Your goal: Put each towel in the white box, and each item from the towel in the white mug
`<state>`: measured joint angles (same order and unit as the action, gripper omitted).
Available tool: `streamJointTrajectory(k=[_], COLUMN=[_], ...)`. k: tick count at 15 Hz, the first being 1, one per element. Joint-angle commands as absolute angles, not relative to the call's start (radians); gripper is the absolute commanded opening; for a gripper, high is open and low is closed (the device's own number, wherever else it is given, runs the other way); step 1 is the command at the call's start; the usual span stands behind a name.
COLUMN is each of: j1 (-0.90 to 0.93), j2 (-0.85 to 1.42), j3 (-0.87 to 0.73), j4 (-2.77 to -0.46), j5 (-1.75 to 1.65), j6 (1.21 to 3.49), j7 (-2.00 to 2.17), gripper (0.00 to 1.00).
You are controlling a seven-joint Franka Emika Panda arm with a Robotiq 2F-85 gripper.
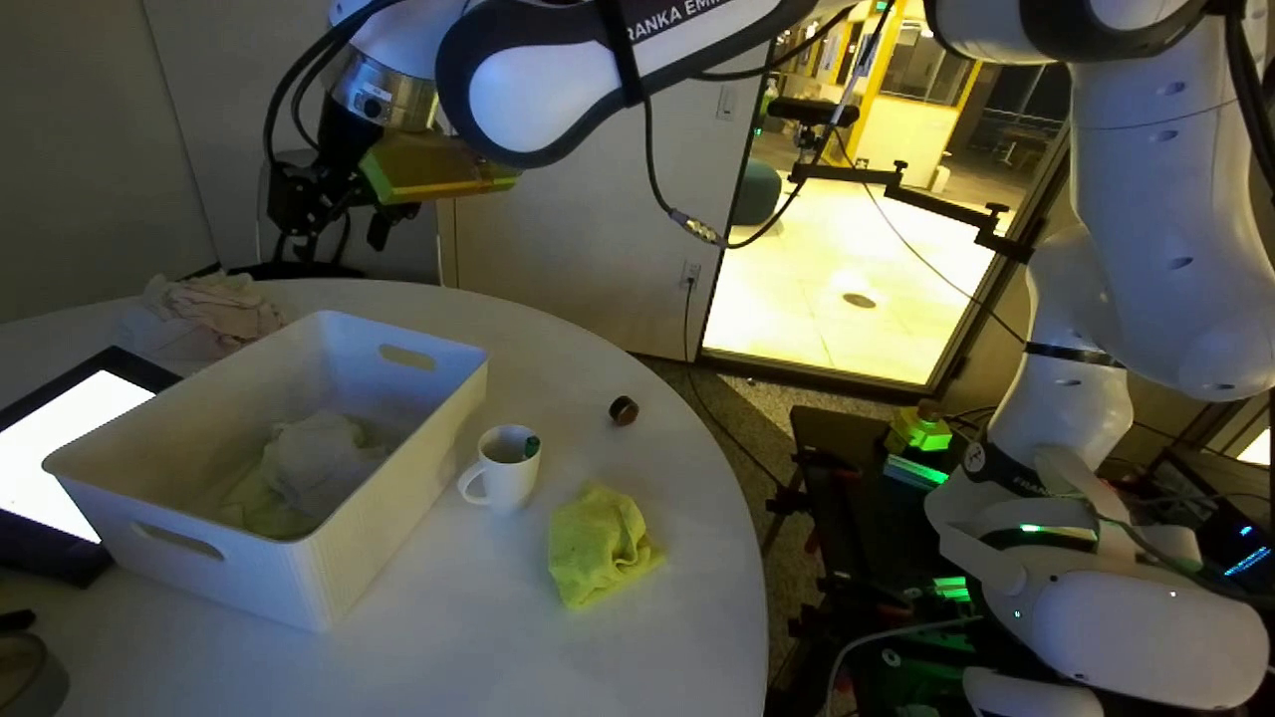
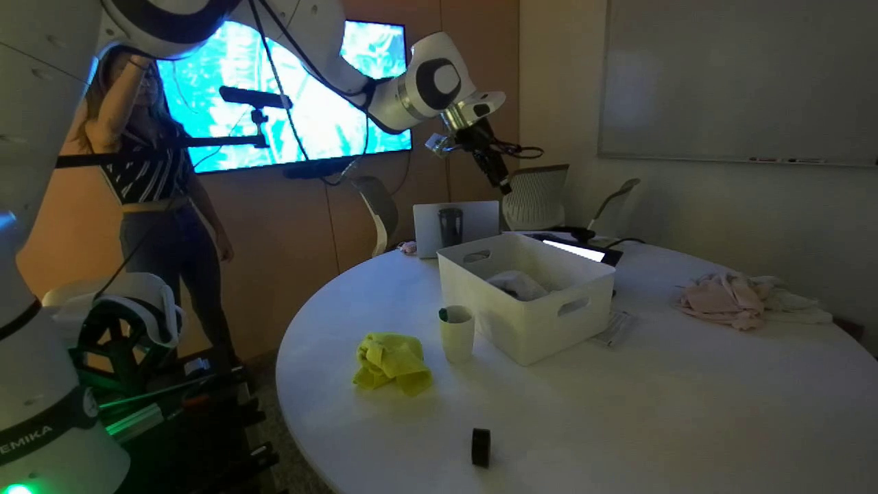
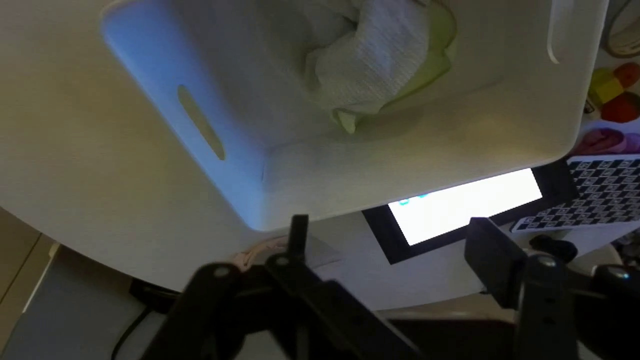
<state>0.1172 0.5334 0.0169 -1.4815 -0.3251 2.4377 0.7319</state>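
Evidently the gripper is spread, its fingers well apart with nothing between, and it hangs high, near that side of the box which is farther from the base. Below the gripper and toward the base is the box's inside, where a pale cloth lies over a green cloth. Past the box, in the same direction, stands the mug, upright, and just beyond it lies the towel, on the table. The coming move, I judge, turns on this: the only arm must come back over box and mug, then down to the towel. Being a rumpled heap, it offers no sure long axis. To one side of mug and towel sits a dark piece, perhaps an item for the mug. Towel and mug are outside the wrist view; the folds may hide something; of the mug's content only a green tip is clear; the green cloth is mostly covered.
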Motion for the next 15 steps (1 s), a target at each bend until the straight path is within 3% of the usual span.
streamJointTrajectory(k=[1, 8, 15], j1=[0.111, 0.053, -0.005], j2=[0.442, 0.257, 0.213], j3=[-0.032, -0.105, -0.154], j4=[-1.591, -1.957, -2.197], j5=[-0.245, -0.194, -0.225], j6=[2.43, 2.44, 2.448], j7=[0.664, 0.625, 0.558], gripper=[1.0, 1.0, 1.0])
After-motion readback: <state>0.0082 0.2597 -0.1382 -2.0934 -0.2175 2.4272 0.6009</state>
